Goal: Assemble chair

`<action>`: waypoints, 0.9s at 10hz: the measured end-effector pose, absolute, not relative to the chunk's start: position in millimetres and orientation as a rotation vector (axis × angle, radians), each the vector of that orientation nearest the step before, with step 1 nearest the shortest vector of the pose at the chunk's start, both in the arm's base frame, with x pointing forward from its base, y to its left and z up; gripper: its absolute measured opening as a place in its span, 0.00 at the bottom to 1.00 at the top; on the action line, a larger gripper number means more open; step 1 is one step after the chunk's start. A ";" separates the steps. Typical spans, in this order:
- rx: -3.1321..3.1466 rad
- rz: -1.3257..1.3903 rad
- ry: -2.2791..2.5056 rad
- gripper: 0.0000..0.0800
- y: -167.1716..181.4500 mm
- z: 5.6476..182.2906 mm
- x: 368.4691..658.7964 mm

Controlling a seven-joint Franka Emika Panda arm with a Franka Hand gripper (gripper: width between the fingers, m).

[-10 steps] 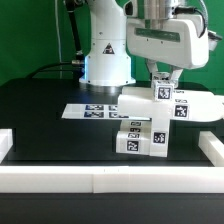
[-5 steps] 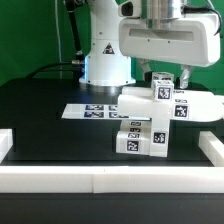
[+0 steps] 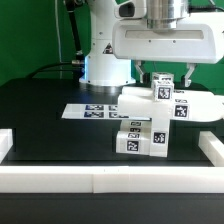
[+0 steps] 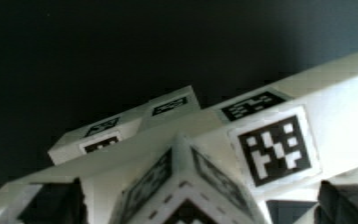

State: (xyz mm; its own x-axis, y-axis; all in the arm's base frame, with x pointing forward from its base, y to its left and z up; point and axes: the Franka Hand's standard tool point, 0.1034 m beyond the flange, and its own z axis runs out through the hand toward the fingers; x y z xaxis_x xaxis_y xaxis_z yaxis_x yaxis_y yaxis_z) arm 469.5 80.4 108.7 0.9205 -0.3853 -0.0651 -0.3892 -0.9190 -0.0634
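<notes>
The chair is a white blocky assembly with black-and-white tags, standing right of centre on the black table. A flat plate spans its top, and an upright tagged block rises from the plate. My gripper hangs open just above that block, one finger on each side and clear of it. In the wrist view the tagged chair parts fill the lower part of the frame, and my gripper shows only as dark fingertips at the two lower corners, holding nothing.
The marker board lies flat behind and to the exterior view's left of the chair. White border rails run along the front, the left and the right. The robot's white base stands at the back.
My gripper has opened wide and let go of the upright block. The chair parts have stayed where they were.
</notes>
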 end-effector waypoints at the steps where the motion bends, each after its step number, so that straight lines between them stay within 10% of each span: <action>1: -3.021 0.075 0.512 0.81 80.1 108.7 469.5; 9: -3.082 0.046 -0.275 0.81 77.7 109.2 470.6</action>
